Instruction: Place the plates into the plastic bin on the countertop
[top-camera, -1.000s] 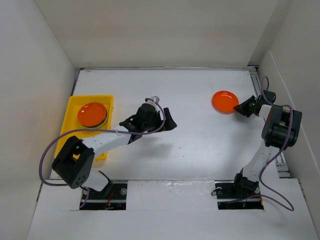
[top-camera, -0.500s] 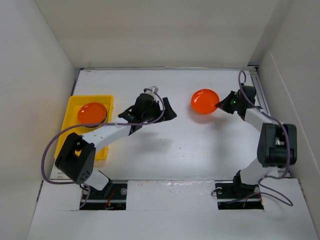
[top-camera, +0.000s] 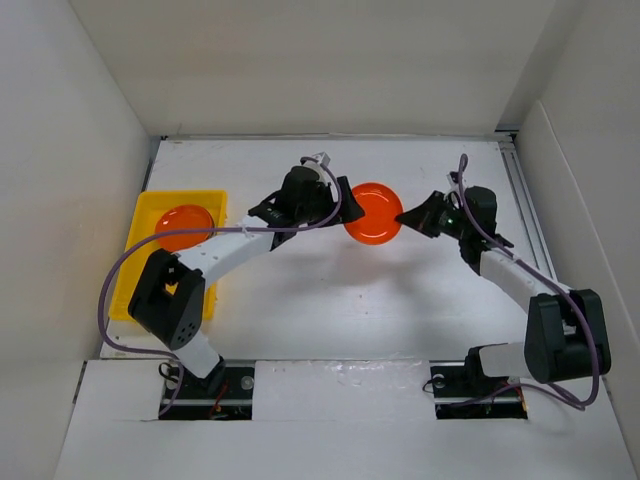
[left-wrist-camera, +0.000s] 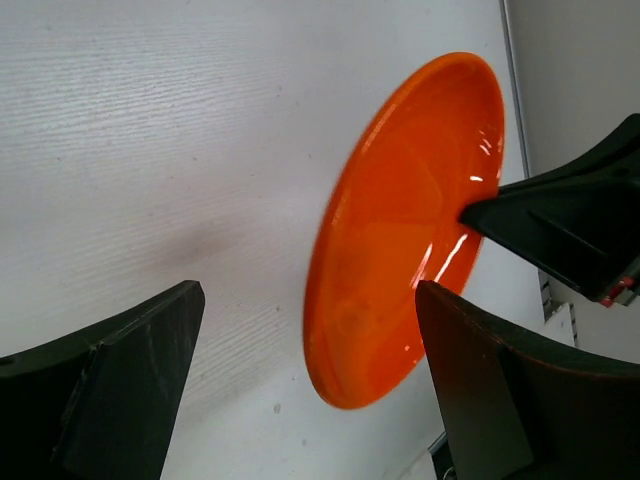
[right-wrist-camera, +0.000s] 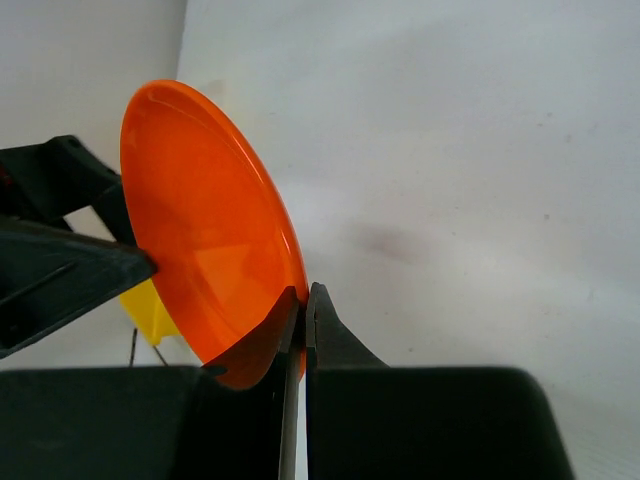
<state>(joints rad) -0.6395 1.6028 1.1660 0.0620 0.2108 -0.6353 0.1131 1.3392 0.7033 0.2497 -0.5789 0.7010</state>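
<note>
Plate first: the orange plate (top-camera: 374, 212) is up in the air above the white countertop (top-camera: 330, 310). It is off to the right of the yellow bin (top-camera: 140, 215) and well apart from it. It is tilted partway, not flat.

The right gripper (right-wrist-camera: 305, 295) is squeezed shut on the thin rim, with one finger on each face. The left gripper (left-wrist-camera: 307, 295) is wide open and holds nothing. Its two fingers sit on either side of the plate's other edge, the edge nearer the bin. We cannot tell if they touch it.

We think the plate is light and stiff, so it will not bend. It looks shiny and smooth, so we think it can slip out of a small pinch. It may chip or crack if it drops on the hard top.

We think the best place to hold it is the rim, with one finger on the front and one on the back. We would grab the side of the rim nearer the bin, across from the right gripper's pinch.

Another orange plate (top-camera: 183, 226) lies in the far end of the bin.
</note>
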